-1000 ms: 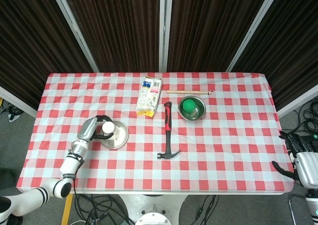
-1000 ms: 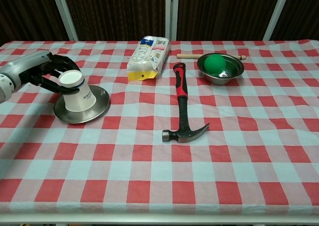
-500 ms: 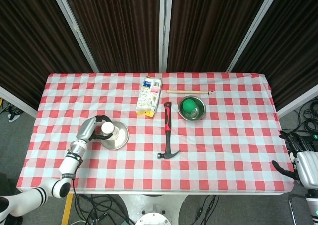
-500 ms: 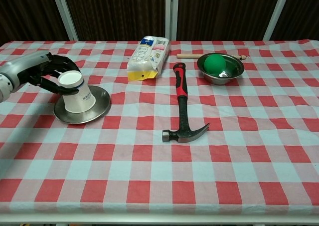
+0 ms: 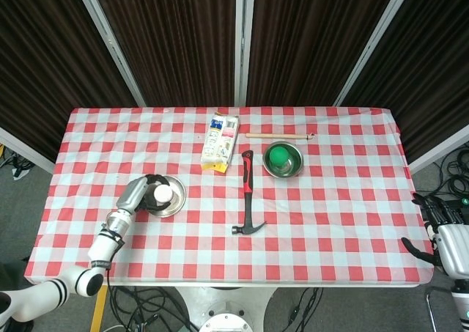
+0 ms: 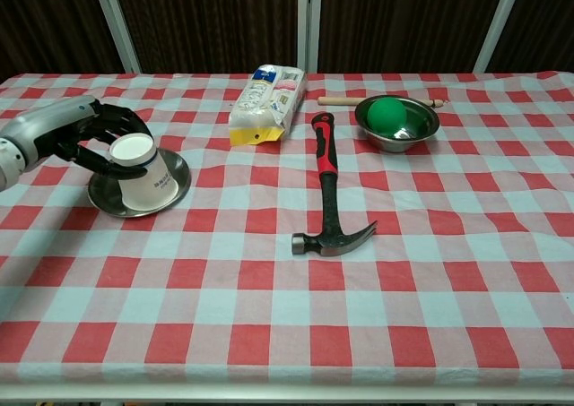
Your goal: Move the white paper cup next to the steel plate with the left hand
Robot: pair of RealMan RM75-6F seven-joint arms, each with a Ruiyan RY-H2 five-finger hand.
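While my left hand (image 6: 85, 135) grips the white paper cup (image 6: 145, 173), I record the scene from the largest item down. The table (image 5: 330, 200), under its red and white checked cloth, carries everything listed. My left fingers (image 6: 115, 119) curl around the upper end of the cup, dark fingertips wrapped over both sides of it; the cup is upside down and tilted, and it sits on the steel plate (image 6: 170, 184), which extends out beyond my fingertips towards the table centre. I cannot tell whether the cup's rim bears fully on the plate. Well beyond the fingers, towards the centre, lies a hammer (image 6: 328, 194) with a red and black handle, head nearest me. Past the fingers, at the far side, lies a plastic packet (image 6: 262, 104). Further still is a steel bowl (image 6: 397, 124) holding a green ball (image 6: 387, 116), with a wooden stick (image 6: 345, 100) just behind it. My right hand (image 5: 443, 237) hangs off the table's right edge, fingers apart, holding nothing.
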